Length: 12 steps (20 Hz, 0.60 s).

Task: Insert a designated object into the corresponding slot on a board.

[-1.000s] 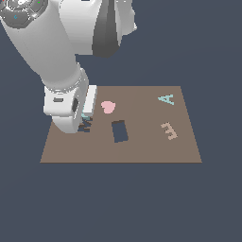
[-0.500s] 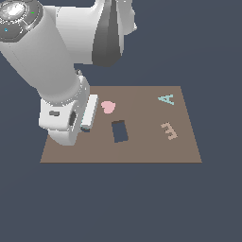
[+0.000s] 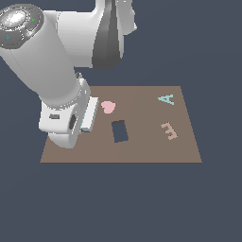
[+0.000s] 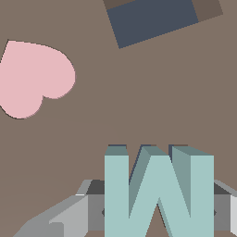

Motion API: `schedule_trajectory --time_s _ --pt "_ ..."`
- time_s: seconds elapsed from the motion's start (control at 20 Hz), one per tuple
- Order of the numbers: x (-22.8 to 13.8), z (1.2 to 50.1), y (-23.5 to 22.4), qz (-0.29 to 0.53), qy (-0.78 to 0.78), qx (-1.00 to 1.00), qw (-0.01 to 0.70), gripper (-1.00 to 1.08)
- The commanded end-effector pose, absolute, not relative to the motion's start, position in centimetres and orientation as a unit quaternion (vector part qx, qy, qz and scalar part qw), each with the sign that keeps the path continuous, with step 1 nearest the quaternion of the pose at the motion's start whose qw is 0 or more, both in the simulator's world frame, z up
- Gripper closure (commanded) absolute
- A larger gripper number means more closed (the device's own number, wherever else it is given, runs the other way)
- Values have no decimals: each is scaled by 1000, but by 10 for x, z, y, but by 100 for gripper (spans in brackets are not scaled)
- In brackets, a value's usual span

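**Teal M held in gripper above board**

Exterior view: brown board [image 3: 142, 151] carries pink heart [image 3: 108, 107], blue cutout [image 3: 119, 131], teal A [image 3: 166, 99] near its far corner, M-shaped slot [image 3: 169, 131]. Arm partly hides the gripper.

Wrist view: gripper [image 4: 157, 214] pinches the teal M [image 4: 157, 194]; heart [image 4: 32, 78] and cutout [image 4: 152, 18] beyond.

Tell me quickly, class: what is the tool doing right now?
Tool: closed on the pale teal M block, holding it above the brown board.
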<state>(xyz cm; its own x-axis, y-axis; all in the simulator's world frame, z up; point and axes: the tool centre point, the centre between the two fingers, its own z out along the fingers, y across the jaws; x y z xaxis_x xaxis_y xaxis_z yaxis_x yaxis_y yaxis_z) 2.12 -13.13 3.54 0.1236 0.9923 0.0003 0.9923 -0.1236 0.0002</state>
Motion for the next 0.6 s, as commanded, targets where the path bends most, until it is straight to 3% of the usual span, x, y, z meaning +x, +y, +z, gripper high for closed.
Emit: schedule_trajectory --time_s 0.0,0.05,0.1,0.55 --pt "22 31 -131 0 -662 -750 0 108" --pt "22 31 -131 0 -662 -750 0 108" --pt "22 31 -131 0 -662 -750 0 -92" --pt "22 31 -131 0 -662 -750 0 -92"
